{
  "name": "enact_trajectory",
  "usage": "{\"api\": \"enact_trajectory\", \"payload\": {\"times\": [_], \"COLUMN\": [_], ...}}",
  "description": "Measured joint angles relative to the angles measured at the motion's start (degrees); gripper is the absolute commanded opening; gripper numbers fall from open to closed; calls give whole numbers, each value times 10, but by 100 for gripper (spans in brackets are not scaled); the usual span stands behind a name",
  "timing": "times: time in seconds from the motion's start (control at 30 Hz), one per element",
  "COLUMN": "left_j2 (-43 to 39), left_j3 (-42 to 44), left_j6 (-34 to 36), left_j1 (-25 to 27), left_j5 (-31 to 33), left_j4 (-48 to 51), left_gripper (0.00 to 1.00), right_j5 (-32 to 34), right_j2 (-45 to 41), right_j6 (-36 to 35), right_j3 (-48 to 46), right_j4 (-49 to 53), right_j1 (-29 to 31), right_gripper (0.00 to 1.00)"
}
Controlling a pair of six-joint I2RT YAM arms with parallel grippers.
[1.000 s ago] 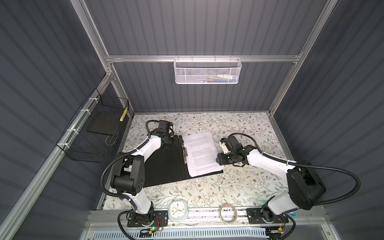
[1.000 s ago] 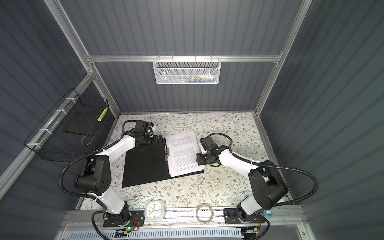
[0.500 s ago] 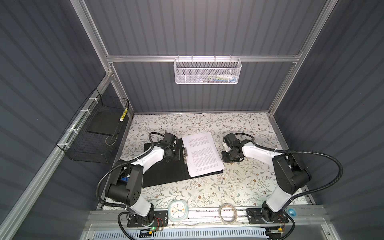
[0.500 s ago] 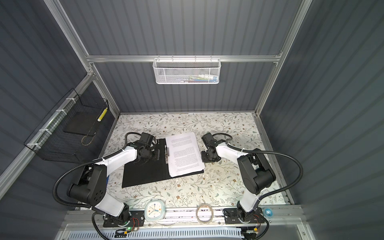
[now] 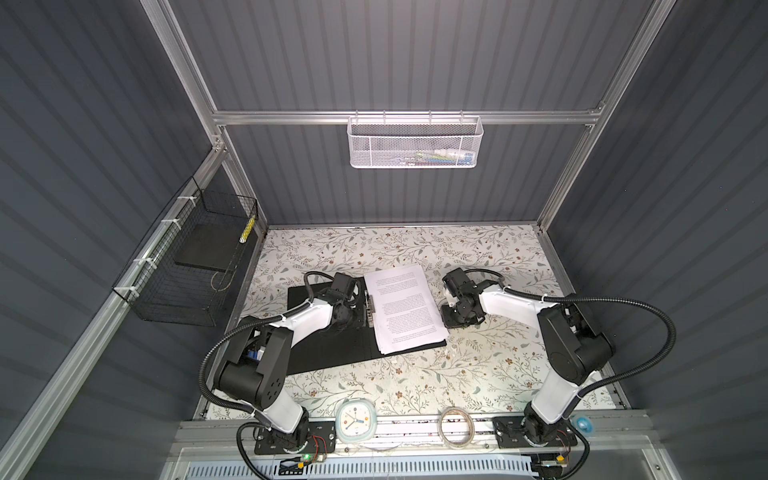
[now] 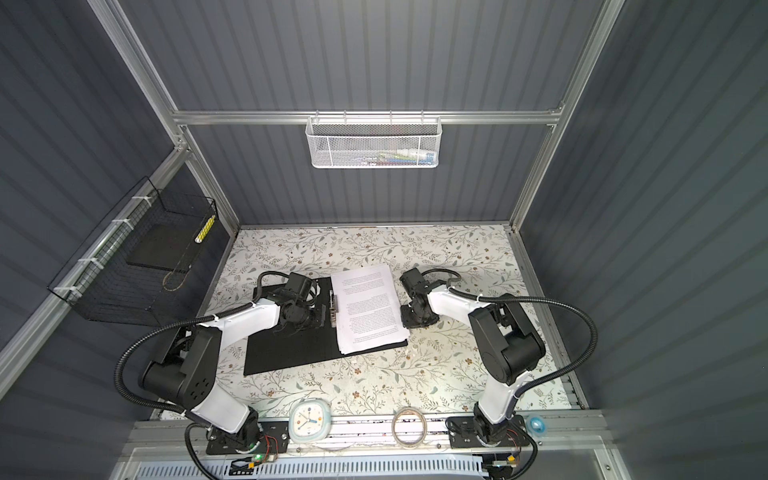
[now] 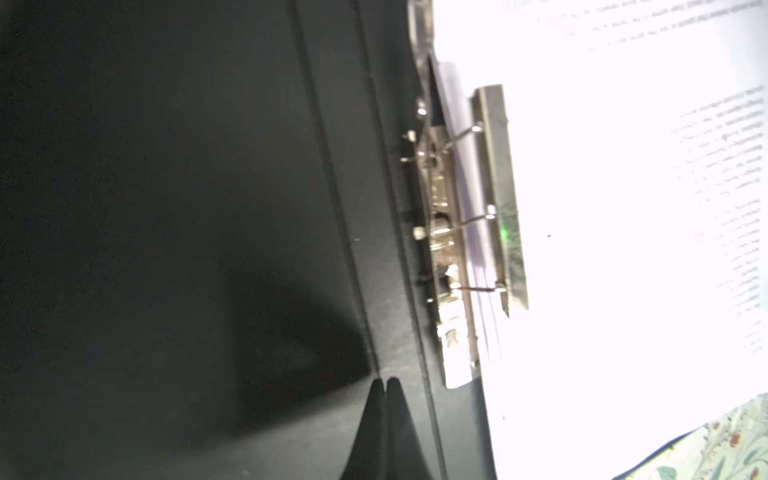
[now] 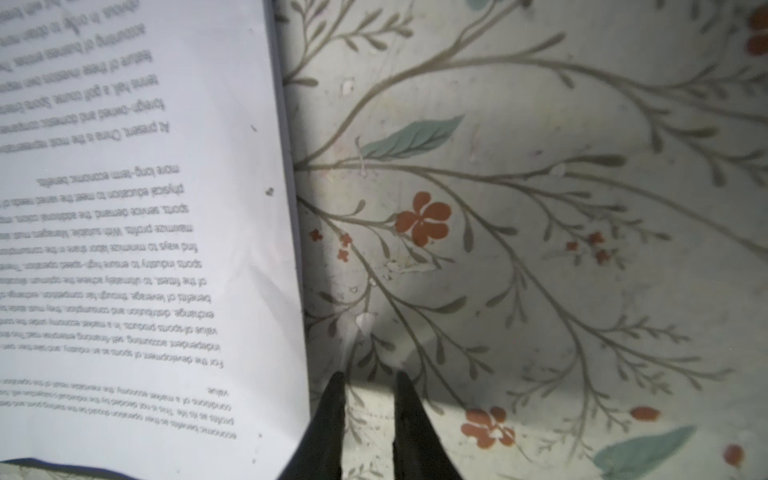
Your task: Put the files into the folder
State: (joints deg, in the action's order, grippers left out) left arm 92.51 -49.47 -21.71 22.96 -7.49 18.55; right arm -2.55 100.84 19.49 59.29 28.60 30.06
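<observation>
Seeing folder (image 5: 332, 351) open flat on floral-print table (image 5: 415, 386), matte black faces up. Thin white printed files (image 5: 405, 311) on its right half, spine edge under shiny metal clip (image 7: 498, 199). Left gripper (image 7: 385, 388) pinched closed, empty, over black leaf. Right gripper (image 8: 370, 380) narrowly parted, empty, just beside paper edge.

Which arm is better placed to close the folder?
Probably left. The left end effector, shut, is over the bare half of the folder by the clip; the right end effector is off beside the papers.
</observation>
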Motion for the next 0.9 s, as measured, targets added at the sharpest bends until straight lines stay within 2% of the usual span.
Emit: {"api": "enact_trajectory", "payload": {"times": [0.9], "left_j2": [26], "left_j3": [0], "left_j6": [0], "left_j1": [15], "left_j5": [-11], "left_j4": [-47], "left_gripper": [0], "right_j5": [25], "right_j2": [-1], "right_j6": [11], "right_j3": [-2], "right_j4": [15], "right_j1": [24], "right_gripper": [29]}}
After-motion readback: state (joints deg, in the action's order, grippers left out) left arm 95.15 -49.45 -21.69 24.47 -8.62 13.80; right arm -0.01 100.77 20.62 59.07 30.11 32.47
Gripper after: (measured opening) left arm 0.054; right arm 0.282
